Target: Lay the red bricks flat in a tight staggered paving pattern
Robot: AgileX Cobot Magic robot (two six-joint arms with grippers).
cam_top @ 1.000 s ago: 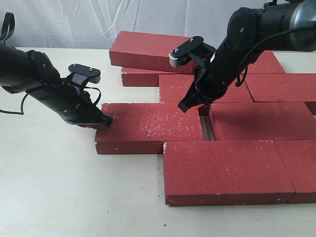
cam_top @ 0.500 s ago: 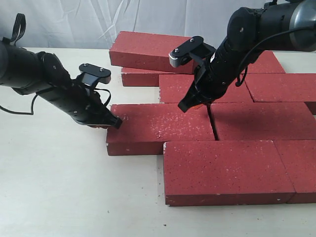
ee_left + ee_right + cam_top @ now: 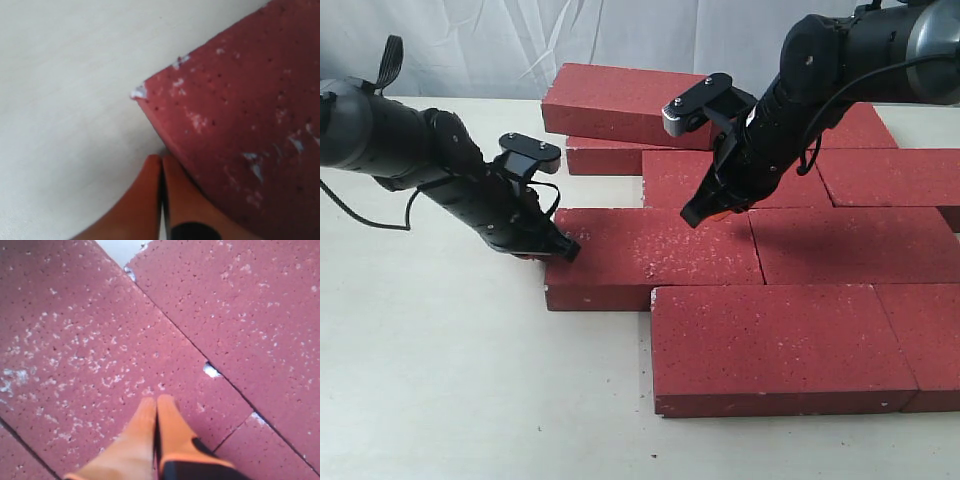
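Now left gripper (image 3: pixel 564 251), pinched closed, touches red brick (image 3: pixel 655 255) at 9 o'clock end; right gripper (image 3: pixel 694 216) closed at its 1 o'clock.

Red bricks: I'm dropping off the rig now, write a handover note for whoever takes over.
Left gripper: shut, tips at the left end of the middle-row left brick.
Right gripper: shut, low over that brick's top.
Done: that brick sits tight against its right neighbour, staggered with the front row.
Left: one brick stacked on the back row is not laid in.
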